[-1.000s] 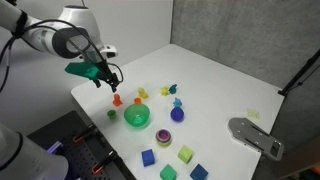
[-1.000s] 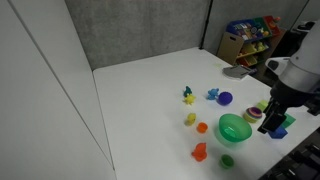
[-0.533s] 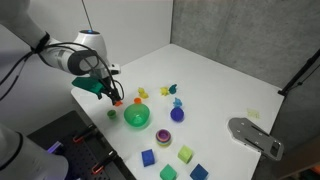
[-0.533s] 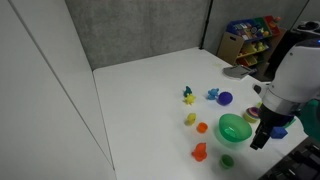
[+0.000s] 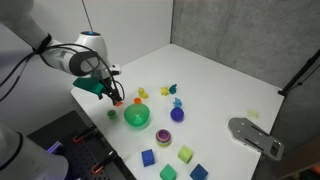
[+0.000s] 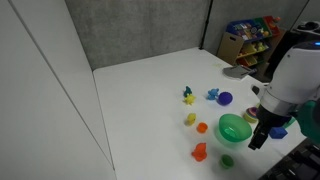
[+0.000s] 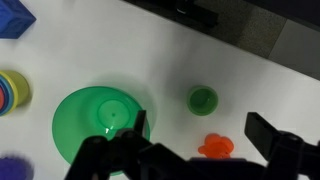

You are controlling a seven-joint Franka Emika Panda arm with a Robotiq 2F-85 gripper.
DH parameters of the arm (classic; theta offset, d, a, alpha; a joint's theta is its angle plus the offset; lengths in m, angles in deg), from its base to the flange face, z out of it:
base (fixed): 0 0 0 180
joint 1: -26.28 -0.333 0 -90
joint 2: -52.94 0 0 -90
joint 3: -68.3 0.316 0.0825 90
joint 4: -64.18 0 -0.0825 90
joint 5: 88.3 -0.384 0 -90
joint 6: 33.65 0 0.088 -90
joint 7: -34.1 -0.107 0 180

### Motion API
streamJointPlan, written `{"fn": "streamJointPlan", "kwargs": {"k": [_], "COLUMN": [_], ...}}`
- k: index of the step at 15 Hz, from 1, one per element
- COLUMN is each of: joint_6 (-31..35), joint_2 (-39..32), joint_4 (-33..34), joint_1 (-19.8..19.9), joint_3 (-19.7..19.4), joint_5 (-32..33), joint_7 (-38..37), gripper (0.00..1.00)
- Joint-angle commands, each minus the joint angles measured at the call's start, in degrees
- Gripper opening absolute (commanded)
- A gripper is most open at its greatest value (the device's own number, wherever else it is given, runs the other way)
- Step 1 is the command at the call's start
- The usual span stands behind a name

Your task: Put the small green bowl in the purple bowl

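Observation:
The small green bowl (image 7: pixel 203 99) sits upright on the white table, also seen in both exterior views (image 5: pixel 112 114) (image 6: pixel 226 160). My gripper (image 7: pixel 205 128) is open and empty, hovering above the table with the small green bowl just beyond the gap between its fingers. It shows in both exterior views (image 5: pixel 108 93) (image 6: pixel 257 137). The stack of nested coloured cups sits past the large green bowl (image 5: pixel 137 116), and shows at the left edge of the wrist view (image 7: pixel 12 88).
An orange toy (image 7: pixel 217 146) lies between my fingers, next to the small green bowl. The large green bowl (image 7: pixel 100 122) is under my left finger. A dark blue-purple toy (image 5: pixel 177 114), yellow and blue toys and coloured blocks (image 5: pixel 148 157) lie around. The table edge is near.
Over the last second my gripper came down and moved in toward the small green bowl and orange toy. In the last half second it has hardly moved.

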Motion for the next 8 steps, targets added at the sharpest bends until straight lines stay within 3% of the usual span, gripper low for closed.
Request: {"fn": "streamJointPlan", "kwargs": {"k": [1,4,8], "joint_6": [6.48,12.05,20.78], "joint_2": [-4.87,-10.17,-17.64], "joint_4": [0.23,0.44,0.78], "joint_1": [0.76,0.84,0.29], "joint_3": [0.7,1.47,0.46], "joint_5": [-1.79,-3.58,-0.81], "joint_7": [0.13,0.42,-2.22], "gripper": [1.0,1.0,1.0]}}
